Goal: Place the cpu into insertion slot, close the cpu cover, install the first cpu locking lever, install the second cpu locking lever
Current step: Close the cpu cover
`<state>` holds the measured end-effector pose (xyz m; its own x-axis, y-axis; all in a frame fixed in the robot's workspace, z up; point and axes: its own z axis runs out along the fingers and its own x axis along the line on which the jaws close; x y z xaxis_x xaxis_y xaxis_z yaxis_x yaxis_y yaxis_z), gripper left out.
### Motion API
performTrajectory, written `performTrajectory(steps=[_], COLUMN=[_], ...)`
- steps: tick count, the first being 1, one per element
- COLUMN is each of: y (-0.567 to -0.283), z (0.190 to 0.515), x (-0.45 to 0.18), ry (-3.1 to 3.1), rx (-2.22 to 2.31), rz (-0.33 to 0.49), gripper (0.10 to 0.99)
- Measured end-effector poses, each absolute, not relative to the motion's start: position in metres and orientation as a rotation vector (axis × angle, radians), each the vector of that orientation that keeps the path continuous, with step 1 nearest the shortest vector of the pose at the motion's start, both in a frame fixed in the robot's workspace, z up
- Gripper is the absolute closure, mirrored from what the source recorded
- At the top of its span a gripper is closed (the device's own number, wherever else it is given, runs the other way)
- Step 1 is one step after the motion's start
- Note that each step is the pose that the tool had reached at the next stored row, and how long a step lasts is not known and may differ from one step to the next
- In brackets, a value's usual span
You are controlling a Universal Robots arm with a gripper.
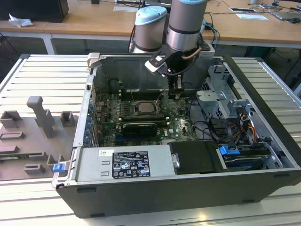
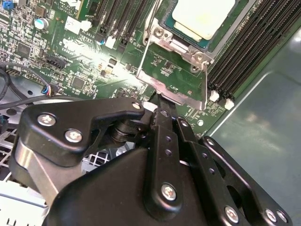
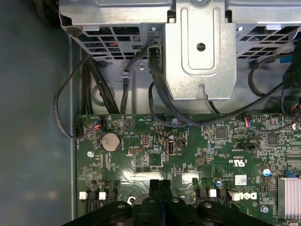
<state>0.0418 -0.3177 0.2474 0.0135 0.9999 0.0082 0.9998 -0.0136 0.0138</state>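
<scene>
Second wrist view: cpu [image 2: 202, 16] seated in insertion slot [image 2: 162, 33]; the empty pincer [image 2: 158, 104], pinched shut, is held at the raised cpu cover [image 2: 162, 87], seemingly to close it.

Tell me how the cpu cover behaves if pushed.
The cpu cover looks like thin sheet metal with a large window: probably light, slightly springy. It stands open beside the cpu, apparently hinged, so a push should swing it, not slide it.

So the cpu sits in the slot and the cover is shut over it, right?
Not quite. The cpu does sit in the slot, but the cover is open, swung clear of it, leaving the cpu bare. The second wrist view shows this.
</scene>
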Motion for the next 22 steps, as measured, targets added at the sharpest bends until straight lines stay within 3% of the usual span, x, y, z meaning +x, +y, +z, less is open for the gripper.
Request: performTrajectory(steps=[22], y=[-0.3178], z=[0.2474], x=[0.0337], ry=[2.203], rx=[2.234], rz=[0.025], gripper=[0.98])
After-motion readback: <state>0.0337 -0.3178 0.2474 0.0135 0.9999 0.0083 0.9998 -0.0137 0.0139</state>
